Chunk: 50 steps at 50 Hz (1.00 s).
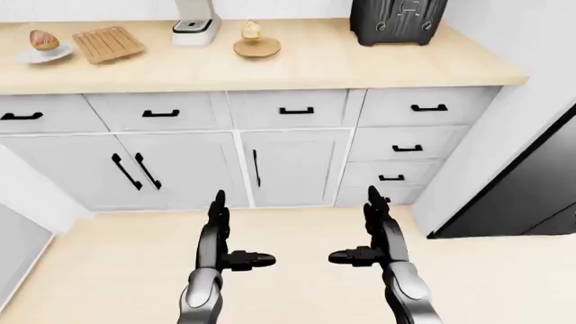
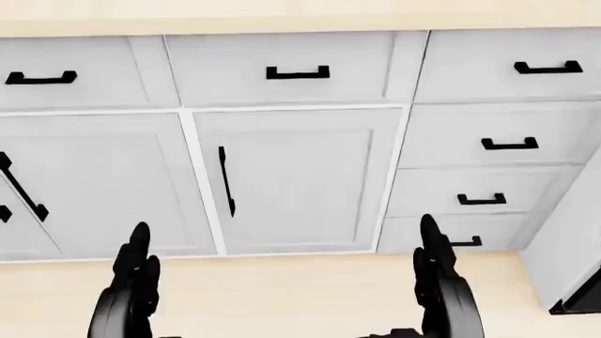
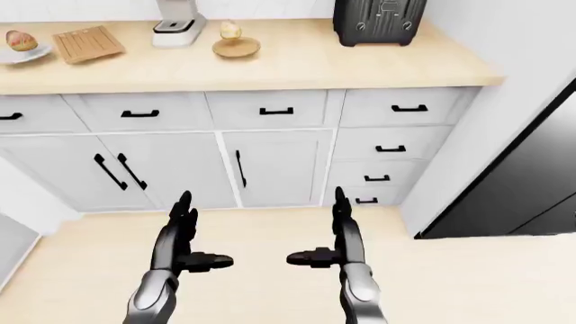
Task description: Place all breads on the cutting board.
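A slatted wooden cutting board [image 1: 108,44] lies on the light wood counter [image 1: 360,64] at the top left of the left-eye view. A brown bread [image 1: 42,40] sits on a white plate [image 1: 43,54] left of the board. A second, pale bread [image 1: 251,30] sits on a round wooden plate [image 1: 256,48] right of the board. My left hand [image 1: 229,233] and right hand [image 1: 364,229] are both open and empty, held low above the floor, far below the counter.
A white appliance [image 1: 196,23] stands between board and wooden plate. A black toaster [image 1: 396,20] stands at the counter's right. White cabinets and drawers with black handles [image 1: 292,155] are below. A dark appliance [image 1: 531,196] stands at the right. The floor [image 1: 297,236] is light wood.
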Motion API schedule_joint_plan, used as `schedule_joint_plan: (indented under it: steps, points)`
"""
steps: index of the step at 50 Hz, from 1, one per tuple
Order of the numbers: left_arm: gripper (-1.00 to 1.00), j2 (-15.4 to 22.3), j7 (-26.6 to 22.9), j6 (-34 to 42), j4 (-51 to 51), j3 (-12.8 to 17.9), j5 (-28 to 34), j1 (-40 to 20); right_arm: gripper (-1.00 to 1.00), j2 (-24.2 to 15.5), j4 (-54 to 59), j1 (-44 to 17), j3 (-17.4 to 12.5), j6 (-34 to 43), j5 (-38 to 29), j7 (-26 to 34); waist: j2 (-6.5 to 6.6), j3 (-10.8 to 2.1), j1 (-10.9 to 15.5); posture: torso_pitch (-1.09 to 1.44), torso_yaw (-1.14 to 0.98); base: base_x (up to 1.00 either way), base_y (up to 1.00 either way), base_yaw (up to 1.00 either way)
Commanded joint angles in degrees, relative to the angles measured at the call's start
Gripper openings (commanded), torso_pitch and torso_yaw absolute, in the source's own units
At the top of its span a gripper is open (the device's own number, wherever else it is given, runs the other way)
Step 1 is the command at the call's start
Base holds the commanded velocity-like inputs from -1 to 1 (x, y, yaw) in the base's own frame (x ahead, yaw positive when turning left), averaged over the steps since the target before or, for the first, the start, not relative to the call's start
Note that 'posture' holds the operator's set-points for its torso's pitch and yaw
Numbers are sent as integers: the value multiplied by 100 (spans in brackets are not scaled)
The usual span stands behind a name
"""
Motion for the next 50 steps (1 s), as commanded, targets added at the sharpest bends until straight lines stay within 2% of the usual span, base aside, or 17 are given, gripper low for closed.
schedule_joint_plan:
  steps: [1,3,5,7,8,15,16,20,24,25,27,29,40,43,45,48,50]
  points:
    - [100,11,-10,-109,-852,-23,-31,-77,100,-43,-707,-151,-39,-189,21,-23,-45,-5,-12,0,0,0,0,0]
    - [100,-1,-8,-97,-860,-29,-24,-90,100,-40,-841,-135,-47,-100,22,-30,-5,-362,43,0,0,0,0,0]
    - [100,-6,-6,-50,-920,-43,-13,-87,100,-38,-922,-148,-35,-38,-12,-46,-47,-99,37,0,0,0,0,0]
    - [100,-2,-15,72,-1111,-49,-14,-44,100,-36,-1027,-156,-34,60,-24,-55,-47,-394,47,0,0,0,0,0]
    - [100,5,-25,202,-1282,-48,-18,-34,100,-33,-1179,-151,-20,181,-35,-59,-45,-425,48,0,0,0,0,0]
    - [100,34,-92,1049,-2367,-18,-9,-19,100,-69,-2161,-311,-31,1123,-68,-56,-31,-469,51,0,0,0,0,0]
    - [100,42,-98,1213,-2567,5,-22,-46,100,-44,-2288,-418,-120,1422,154,-4,-29,-474,51,0,0,0,0,0]
    - [100,64,-108,1660,-3060,72,-47,-148,100,-111,-2733,-649,-154,1997,210,-21,-27,-509,55,0,0,0,0,0]
    - [100,101,-123,2010,-3420,144,-52,-264,100,-139,-2963,-820,-200,2308,301,-54,-25,-531,57,0,0,0,0,0]
    - [100,107,-131,2073,-3476,164,-59,-288,100,-147,-3041,-864,-214,2418,356,-43,4,-615,105,0,0,0,0,32]
    - [100,132,-139,2254,-3608,228,-92,-366,100,-171,-3204,-956,-184,2598,343,-69,-5,-485,112,0,0,0,0,53]
    - [100,161,-151,2507,-3825,267,-117,-438,100,-182,-3232,-1044,-185,2674,333,-89,-9,-451,118,0,0,0,0,65]
    - [100,214,-177,3121,-4354,248,9,-683,100,-218,-3694,-1330,-172,3241,300,-148,6,-353,275,0,0,0,0,68]
    - [100,220,-182,3207,-4403,258,20,-755,100,-232,-3722,-1409,-180,3305,291,-174,21,-339,194,0,0,0,14,37]
    - [100,216,-188,3224,-4432,271,13,-759,100,-236,-3784,-1435,-147,3378,277,-171,-93,-319,182,0,0,11,31,0]
    - [100,207,-196,3224,-4467,257,14,-743,100,-239,-3808,-1466,-101,3396,239,-133,-53,-152,67,0,0,51,28,0]
    - [100,208,-197,3256,-4516,253,18,-735,100,-229,-3829,-1481,-78,3422,215,-114,49,-132,1,0,0,73,28,0]
